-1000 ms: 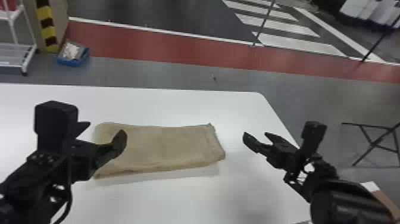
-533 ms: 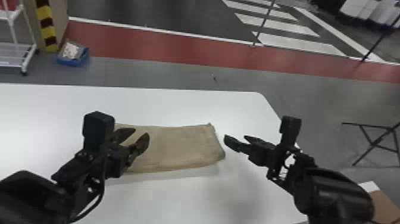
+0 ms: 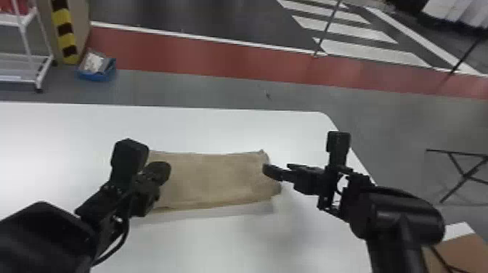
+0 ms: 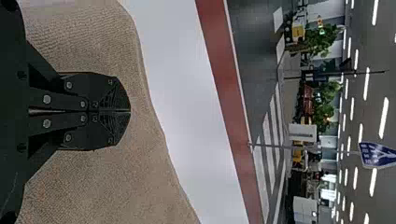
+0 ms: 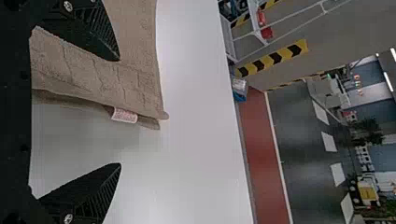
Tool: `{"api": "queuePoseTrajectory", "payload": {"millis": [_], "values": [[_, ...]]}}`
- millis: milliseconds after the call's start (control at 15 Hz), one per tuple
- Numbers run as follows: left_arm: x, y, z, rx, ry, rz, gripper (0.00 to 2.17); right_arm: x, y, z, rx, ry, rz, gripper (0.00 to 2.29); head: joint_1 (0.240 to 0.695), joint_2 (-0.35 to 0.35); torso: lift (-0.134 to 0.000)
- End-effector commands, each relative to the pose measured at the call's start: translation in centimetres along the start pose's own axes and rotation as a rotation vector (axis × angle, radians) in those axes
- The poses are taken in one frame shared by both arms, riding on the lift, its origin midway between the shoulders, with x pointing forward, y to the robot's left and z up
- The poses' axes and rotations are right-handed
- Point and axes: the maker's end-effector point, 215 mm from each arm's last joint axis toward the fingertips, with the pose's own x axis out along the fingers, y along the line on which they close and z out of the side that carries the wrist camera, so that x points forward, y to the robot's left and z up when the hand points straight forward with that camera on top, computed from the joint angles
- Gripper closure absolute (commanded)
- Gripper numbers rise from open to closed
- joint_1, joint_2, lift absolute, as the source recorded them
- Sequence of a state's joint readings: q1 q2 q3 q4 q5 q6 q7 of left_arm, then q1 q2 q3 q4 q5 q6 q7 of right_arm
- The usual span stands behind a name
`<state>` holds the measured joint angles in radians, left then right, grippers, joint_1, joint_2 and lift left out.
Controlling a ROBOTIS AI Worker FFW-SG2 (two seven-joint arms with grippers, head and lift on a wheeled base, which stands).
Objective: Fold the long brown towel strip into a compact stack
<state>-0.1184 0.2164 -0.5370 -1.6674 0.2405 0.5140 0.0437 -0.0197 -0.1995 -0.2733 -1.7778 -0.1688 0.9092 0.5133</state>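
"Two black arms nearest, from the left and right. What are their fingers doing?"

"The left gripper [image 3: 162, 170] has its fingers pressed flat together, with nothing seen between them. It is over the towel's left end. The right gripper [image 3: 276, 167] is at the right end, its fingers spread wide and holding nothing."

"And the towel?"

"The brown towel [image 3: 214, 179] lies folded in a flat oblong between the arms, on the white table [image 3: 218, 129]. At its right end, in the right wrist view, a small pale tag [image 5: 124, 115] sticks out by a corner."

"Beyond the table?"

"Grey floor, with a blue box [image 3: 97, 75] and a white rack [image 3: 18, 80] on the left. Past that, a red band [image 3: 199, 58], then white road stripes [image 3: 374, 53]."
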Motion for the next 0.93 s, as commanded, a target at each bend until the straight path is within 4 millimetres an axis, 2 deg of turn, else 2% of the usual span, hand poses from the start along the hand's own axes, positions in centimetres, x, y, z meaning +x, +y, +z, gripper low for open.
{"api": "queuePoseTrajectory", "payload": {"millis": [0, 333, 400, 533, 600, 667, 733, 867], "values": [[0.0, 0.3, -0.5, 0.002, 0.009, 0.006, 1.82, 1.2, 0.8, -0.8, -0.002, 0.053, 0.004, 0.08, 0.695, -0.307, -0.125], [0.0, 0.8, -0.8, -0.004, 0.018, 0.012, 1.82, 2.9, 2.2, -1.9, -0.01, 0.136, 0.011, 0.22, 0.695, -0.278, -0.125], [0.0, 0.7, -1.7, -0.003, 0.046, 0.01, 1.82, 3.0, 2.3, -2.3, -0.013, 0.149, 0.01, 0.22, 0.695, -0.273, -0.125], [0.0, 0.7, -2.0, -0.001, 0.056, 0.01, 1.82, 3.0, 2.4, -3.1, -0.013, 0.188, 0.001, 0.4, 0.695, -0.265, -0.125], [0.0, 0.8, -2.0, -0.001, 0.055, 0.011, 1.82, 2.9, 2.5, -3.3, -0.007, 0.198, 0.002, 0.57, 0.695, -0.262, -0.125], [0.0, 0.8, -1.9, -0.001, 0.054, 0.01, 1.82, 2.9, 2.7, -3.7, 0.0, 0.208, 0.01, 0.82, 0.695, -0.261, -0.125], [0.0, 0.8, -1.9, 0.001, 0.054, 0.011, 1.82, 2.7, 2.9, -3.7, 0.008, 0.206, 0.025, 1.2, 0.695, -0.261, -0.125], [0.1, 0.8, -1.9, 0.0, 0.054, 0.009, 1.82, 2.4, 3.7, -3.5, 0.027, 0.192, 0.074, 1.63, 0.695, -0.258, -0.125]]}}
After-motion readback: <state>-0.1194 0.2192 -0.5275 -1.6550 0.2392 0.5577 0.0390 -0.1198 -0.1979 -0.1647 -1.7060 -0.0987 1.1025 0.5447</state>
